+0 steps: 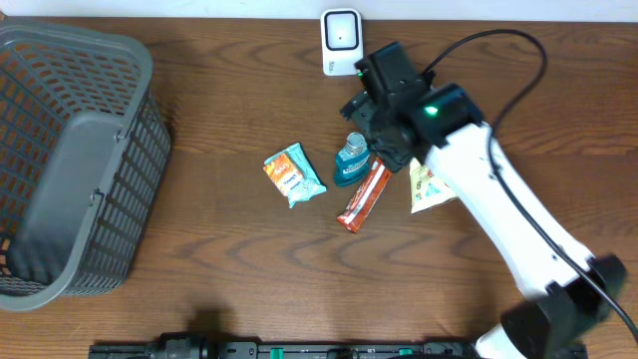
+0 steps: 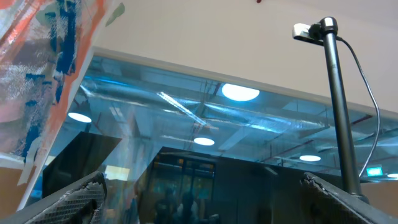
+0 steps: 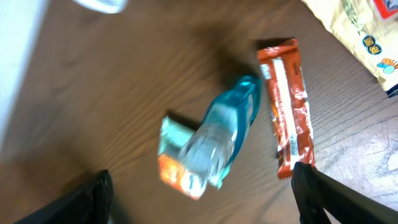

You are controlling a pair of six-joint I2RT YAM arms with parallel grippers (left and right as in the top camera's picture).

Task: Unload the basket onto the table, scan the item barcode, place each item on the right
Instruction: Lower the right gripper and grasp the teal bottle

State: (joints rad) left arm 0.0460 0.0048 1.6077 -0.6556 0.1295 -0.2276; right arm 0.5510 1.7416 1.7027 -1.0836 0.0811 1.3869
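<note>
Bottle lies along the overhead frame's vertical, cap toward top; right gripper spread wide above it (left gripper likewise agape).

No legible text, print on cream packet too blurred

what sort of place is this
Likely a mock checkout in a lab or office: a wooden table with a grey basket, a white scanner and snack packets, under office ceiling lights.
</note>
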